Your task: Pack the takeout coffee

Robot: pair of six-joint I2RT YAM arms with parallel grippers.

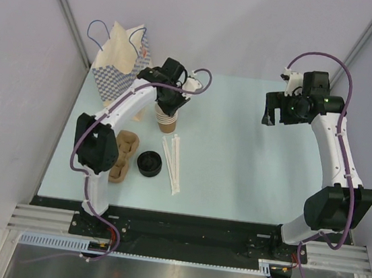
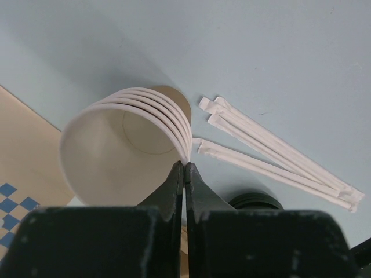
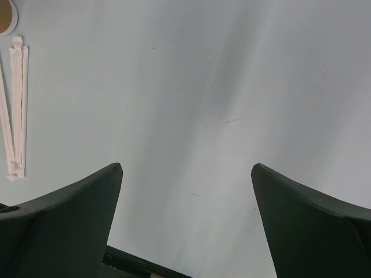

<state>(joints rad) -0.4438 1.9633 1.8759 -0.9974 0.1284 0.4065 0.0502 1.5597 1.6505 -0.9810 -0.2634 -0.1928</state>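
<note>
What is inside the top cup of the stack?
Nothing: the top cup is empty, its white wall and bottom showing. The left fingers hide part of its rim. Of the cups beneath, mostly rims show.

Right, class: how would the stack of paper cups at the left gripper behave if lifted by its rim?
Probably light: the stack of paper cups is thin, empty paper. Its rim may buckle where the left gripper pinches it. Only the top cup seems gripped, so lower ones might slip off.

On the table [image 1: 238,159] the bag [image 1: 116,62] stands far left, the cup stack [image 1: 166,120] just right of it, the left gripper [image 2: 184,167] at its rim; nearer lie carrier [image 1: 123,155], lids [image 1: 149,164] and straws [image 1: 172,164] (left to right).
</note>
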